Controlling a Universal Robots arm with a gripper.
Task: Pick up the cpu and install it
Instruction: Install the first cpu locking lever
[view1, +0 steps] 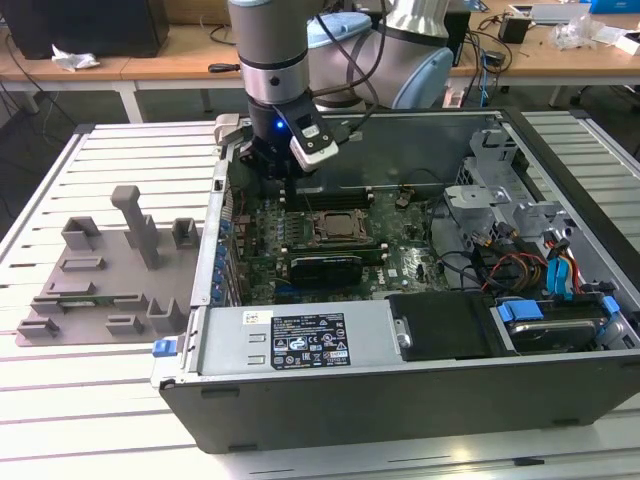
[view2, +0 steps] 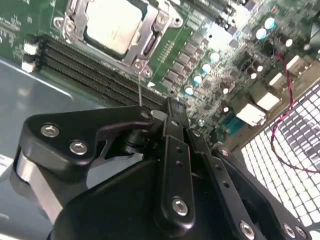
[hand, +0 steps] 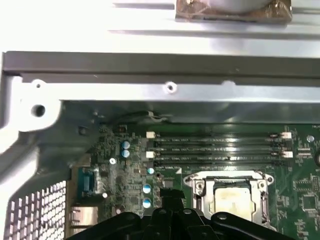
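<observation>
cpu: the cpu (view2: 112, 25) lies flat in the socket frame (view2: 150, 42) on the motherboard (view2: 210, 50), silvery top up. In the exterior view it sits about mid-board (view1: 338, 227).
cpu heading: it is square, so it has no long axis. Its sides run parallel to the frame and to the memory slots (hand: 215, 147).
cpu edges: the metal frame borders it on all the sides that show. In the first wrist view its near edge (hand: 232, 197) is partly cut off by the arm's black parts.
room above: nothing stands over the chip's top.
neighbours: the memory slots lie just beside the frame on the far side. A long black expansion card (view1: 325, 268) lies near on the near side.
gripper: the gripper (view2: 170, 110) hangs over the board, apart from the chip. In the exterior view it is toward that view's left and far side (view1: 272, 165). Its fingers look drawn together, with nothing between them.
case: the grey case wall (hand: 150, 92) rises close behind the gripper.
outside: a grey fixture tray (view1: 110, 290) lies on the slatted table (view1: 100, 400), at the exterior view's left of the case.
</observation>
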